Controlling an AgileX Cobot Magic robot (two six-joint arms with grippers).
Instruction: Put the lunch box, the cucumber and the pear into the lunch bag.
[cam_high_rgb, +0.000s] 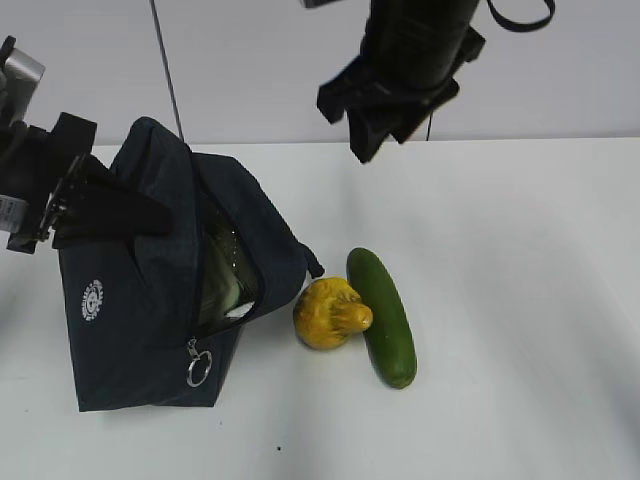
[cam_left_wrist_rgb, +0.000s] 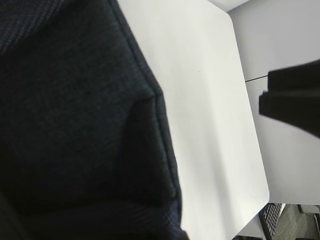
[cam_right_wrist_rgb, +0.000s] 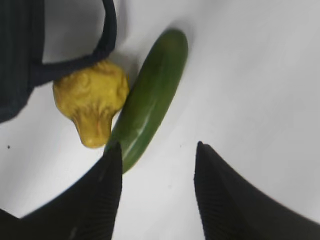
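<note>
The dark navy lunch bag (cam_high_rgb: 140, 320) stands at the left with its zipper open. The pale green lunch box (cam_high_rgb: 222, 280) shows inside the opening. The yellow pear (cam_high_rgb: 330, 312) lies on the table just right of the bag and touches the dark green cucumber (cam_high_rgb: 383, 315). My left gripper (cam_high_rgb: 95, 205) is shut on the bag's upper left side; the left wrist view shows bag fabric (cam_left_wrist_rgb: 75, 125) beside the white table. My right gripper (cam_high_rgb: 375, 120) hangs open and empty high above the cucumber. In the right wrist view it (cam_right_wrist_rgb: 157, 145) is over the table beside the cucumber (cam_right_wrist_rgb: 152, 100) and pear (cam_right_wrist_rgb: 92, 100).
The bag's metal ring pull (cam_high_rgb: 198, 368) hangs at its front lower end. Its loop handle (cam_right_wrist_rgb: 107, 35) lies against the pear. The white table (cam_high_rgb: 520, 300) extends to the right of the cucumber. The table's far edge (cam_left_wrist_rgb: 265, 190) shows in the left wrist view.
</note>
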